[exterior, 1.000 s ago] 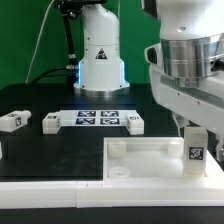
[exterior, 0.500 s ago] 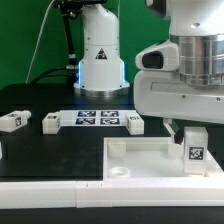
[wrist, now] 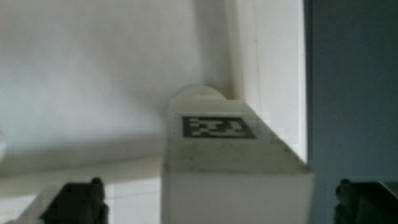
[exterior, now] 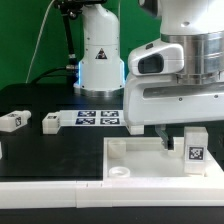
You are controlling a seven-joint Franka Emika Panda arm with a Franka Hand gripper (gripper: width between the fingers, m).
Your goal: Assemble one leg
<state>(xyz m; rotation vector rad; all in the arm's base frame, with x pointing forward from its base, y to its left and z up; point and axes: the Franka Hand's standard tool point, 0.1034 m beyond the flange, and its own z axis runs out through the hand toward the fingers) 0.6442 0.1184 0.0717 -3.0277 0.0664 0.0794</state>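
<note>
With the jaws wide open and empty astride the upright leg (wrist: 217, 128), it seems best to centre on it, then close squarely.

Low exterior, close wrist; shared leg (exterior: 195, 150)

Black table (exterior: 60, 150) w/ marker board (exterior: 98, 118), leg (exterior: 12, 121) + 2nd leg (exterior: 50, 122) at ext. view's left, white tray piece (exterior: 150, 160).

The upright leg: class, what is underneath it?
The leg stands upright at a corner of the white tray-like piece. Its base hides the spot beneath, so no socket shows.
</note>
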